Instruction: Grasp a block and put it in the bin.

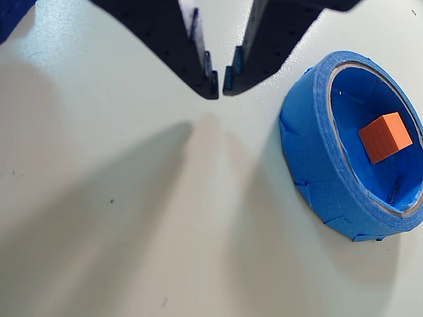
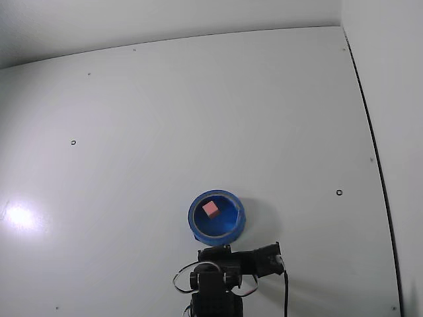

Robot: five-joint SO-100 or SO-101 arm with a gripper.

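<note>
The table (image 2: pixel 198 112) is lying bare and wide on every side of the bin (image 2: pixel 216 216), leaving free passage all round it. In the wrist view the gripper (image 1: pixel 221 84) is hanging over clear tabletop just left of the bin (image 1: pixel 310 165), its tips nearly closed (only a thin slit showing). The bin's wall is standing as the only obstacle, ringing the block (image 1: pixel 385 137) inside
</note>
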